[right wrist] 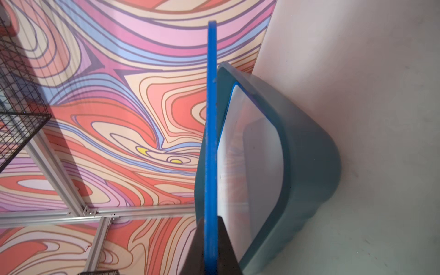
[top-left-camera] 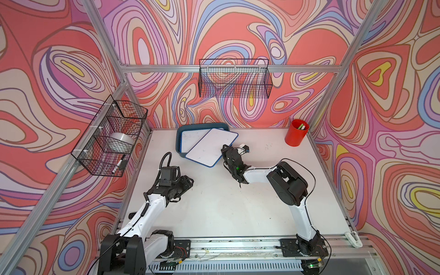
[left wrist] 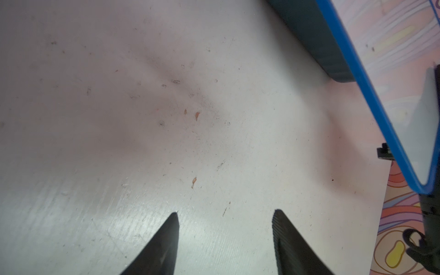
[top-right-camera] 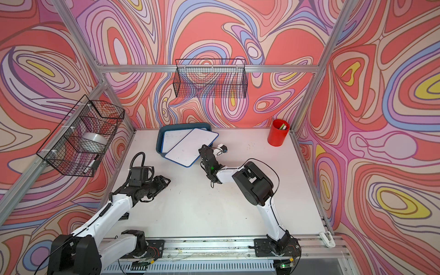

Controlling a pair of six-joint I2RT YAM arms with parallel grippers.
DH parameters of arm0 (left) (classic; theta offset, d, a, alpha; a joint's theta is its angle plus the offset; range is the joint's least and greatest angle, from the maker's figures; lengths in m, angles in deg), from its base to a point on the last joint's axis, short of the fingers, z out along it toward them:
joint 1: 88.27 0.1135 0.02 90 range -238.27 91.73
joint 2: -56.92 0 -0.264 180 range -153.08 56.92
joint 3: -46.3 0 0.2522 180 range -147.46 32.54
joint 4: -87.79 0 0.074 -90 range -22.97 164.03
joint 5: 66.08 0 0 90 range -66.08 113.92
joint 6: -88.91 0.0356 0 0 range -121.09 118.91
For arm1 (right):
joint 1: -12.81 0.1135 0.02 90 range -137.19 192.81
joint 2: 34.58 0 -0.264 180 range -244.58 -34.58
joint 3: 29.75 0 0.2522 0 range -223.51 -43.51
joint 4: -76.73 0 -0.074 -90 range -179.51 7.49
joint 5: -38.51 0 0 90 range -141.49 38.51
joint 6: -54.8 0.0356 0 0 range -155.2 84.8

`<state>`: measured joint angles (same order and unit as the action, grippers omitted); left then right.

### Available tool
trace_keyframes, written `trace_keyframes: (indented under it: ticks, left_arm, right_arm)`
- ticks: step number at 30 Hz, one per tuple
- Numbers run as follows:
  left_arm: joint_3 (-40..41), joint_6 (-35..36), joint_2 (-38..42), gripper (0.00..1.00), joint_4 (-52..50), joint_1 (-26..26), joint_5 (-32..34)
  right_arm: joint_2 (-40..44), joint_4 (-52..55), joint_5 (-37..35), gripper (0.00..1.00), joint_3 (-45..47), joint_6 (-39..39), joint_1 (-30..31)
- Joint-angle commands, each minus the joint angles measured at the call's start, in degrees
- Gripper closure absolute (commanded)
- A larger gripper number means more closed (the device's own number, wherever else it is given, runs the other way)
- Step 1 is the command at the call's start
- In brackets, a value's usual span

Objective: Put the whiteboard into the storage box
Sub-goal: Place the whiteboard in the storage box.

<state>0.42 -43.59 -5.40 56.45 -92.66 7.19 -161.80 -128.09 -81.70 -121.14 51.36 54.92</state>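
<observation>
**Here a whiteboard is held slantwise over the storage box**

In both top views a blue-framed whiteboard (top-left-camera: 212, 148) is seen just above the middle of the frame. It is clamped at its right-hand long edge by the right gripper (top-left-camera: 225, 149). In the right wrist view the board's blue edge is shown end-on, pinched between the two black fingers (right wrist: 225, 240), which are pressed against its two faces. The board is turned at an angle to the storage box (top-left-camera: 178, 142). Its upper end is laid over the box's right half, while its lower end is extended past the box's near rim, above the white table (top-left-camera: 214, 209). Whether the board is touching the rim cannot be told.

The storage box is placed at the far edge of the table, slightly left of centre in the frame, close to the patterned back wall. A second whiteboard (top-left-camera: 190, 140) is seen lying flat inside it, partly covered by the held one.

The left gripper (left wrist: 226, 212) is held low over bare table, below and left of the box in the frame and apart from it. Its fingers are spread, with nothing between them.

A red cup (top-left-camera: 296, 138) is set at the upper right corner of the table, well apart from the box. A black wire basket (top-left-camera: 234, 78) is hung on the back wall above the box.
</observation>
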Motion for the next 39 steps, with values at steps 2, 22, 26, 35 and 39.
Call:
trace_keyframes:
  ticks: [2, 22, 26, 35, 39]
  left_arm:
    - [0.34, 1.89, 1.84, 0.41, -2.99, 1.29, -0.63]
    - [0.89, 4.81, 2.31, 0.41, -3.48, 7.76, -5.21]
    - [1.18, 4.49, 1.09, 0.41, -2.58, 8.40, -5.57]
    - [0.65, 4.35, 0.90, 0.40, -3.25, 11.25, -6.29]
    - [1.31, 4.19, 1.31, 0.41, -2.74, 12.07, -5.95]
  right_arm:
    - [-4.84, 0.48, -12.21, 1.00, -6.41, 3.78, 1.94]
    - [-12.46, 16.17, -11.07, 0.65, -26.70, -11.54, 8.06]
    - [-14.58, 20.12, -3.18, 0.65, -31.68, -13.37, 8.13]
    - [-19.03, 26.09, 11.05, 0.61, -37.93, -16.96, 6.24]
    - [-19.72, 28.39, 17.47, 0.62, -38.75, -18.04, 3.45]
